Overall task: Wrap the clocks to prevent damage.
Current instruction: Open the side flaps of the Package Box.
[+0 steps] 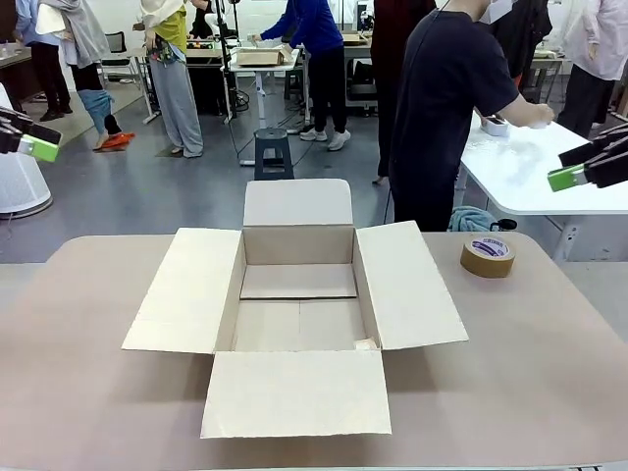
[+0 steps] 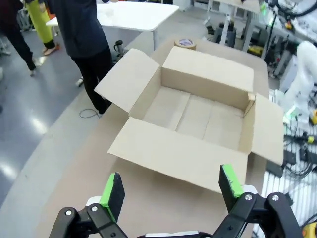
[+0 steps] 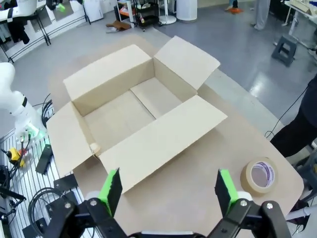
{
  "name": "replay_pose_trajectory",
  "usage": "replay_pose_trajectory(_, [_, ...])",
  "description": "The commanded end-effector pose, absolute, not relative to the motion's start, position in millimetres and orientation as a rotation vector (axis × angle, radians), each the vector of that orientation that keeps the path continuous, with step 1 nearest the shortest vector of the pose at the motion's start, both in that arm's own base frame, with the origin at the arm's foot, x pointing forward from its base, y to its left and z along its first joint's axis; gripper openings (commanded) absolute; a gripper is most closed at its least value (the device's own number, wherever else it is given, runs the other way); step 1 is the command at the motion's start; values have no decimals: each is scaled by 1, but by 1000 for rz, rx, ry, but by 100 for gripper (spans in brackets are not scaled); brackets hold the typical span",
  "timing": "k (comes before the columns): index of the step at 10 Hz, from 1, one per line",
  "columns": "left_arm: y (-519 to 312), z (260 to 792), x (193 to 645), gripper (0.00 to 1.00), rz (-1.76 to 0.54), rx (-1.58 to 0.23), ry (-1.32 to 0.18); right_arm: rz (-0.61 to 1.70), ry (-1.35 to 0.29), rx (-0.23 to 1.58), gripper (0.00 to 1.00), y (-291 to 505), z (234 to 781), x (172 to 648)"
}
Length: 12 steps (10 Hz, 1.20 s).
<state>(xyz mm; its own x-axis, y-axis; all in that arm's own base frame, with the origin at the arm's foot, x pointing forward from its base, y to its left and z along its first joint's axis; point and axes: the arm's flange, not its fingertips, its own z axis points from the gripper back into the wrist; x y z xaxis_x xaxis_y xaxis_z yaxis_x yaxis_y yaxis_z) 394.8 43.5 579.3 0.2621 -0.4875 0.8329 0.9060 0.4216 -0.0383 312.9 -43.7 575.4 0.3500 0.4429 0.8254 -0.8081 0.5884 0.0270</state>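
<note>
Cardboard box (image 1: 186, 289) is sitting open at table centre, light but floppy at the flaps; tape roll (image 1: 488, 255) is lying at its 2 o'clock. Left gripper (image 2: 171, 184) and right gripper (image 3: 167, 184) are hovering with jaws spread wide, gripping nothing. Clocks are likely needing gentle rim holds, glass faces being fragile

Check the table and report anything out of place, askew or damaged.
Nothing looks damaged or spilled. The cardboard box sits square with all four flaps open, and the tape roll lies flat beyond its right flap. One small oddity: a pale scrap in the box's near right corner, too small to identify.
</note>
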Motion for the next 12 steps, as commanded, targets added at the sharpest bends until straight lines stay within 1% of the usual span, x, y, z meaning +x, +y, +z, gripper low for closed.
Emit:
replay_pose_trajectory(1, [20,586,390,100,-933,-356,-838,867,-859,469,100,-38,570,317])
replay_pose_trajectory(2, [43,579,395,100,-1019,-587,-852,867,-859,469,100,-38,570,317])
replay_pose_trajectory(3, [43,579,395,100,-1019,-587,-852,867,-859,469,100,-38,570,317])
replay_pose_trajectory(4, [35,583,395,100,-1014,-496,-853,843,-874,467,100,-42,575,313])
replay_pose_trajectory(5, [37,589,395,100,-1122,-599,-793,1034,-816,638,100,-48,582,313])
replay_pose_trajectory(6, [42,594,401,100,-1190,-696,-745,1123,-786,716,100,-55,589,315])
replay_pose_trajectory(9, [37,606,410,100,-1375,-908,-604,1271,-705,782,100,-60,597,323])
replay_pose_trajectory(11, [36,600,412,100,-1471,-945,-614,1272,-711,800,100,-59,599,333])
replay_pose_trajectory(12, [35,596,413,100,-1459,-937,-648,1266,-716,796,100,-58,599,335])
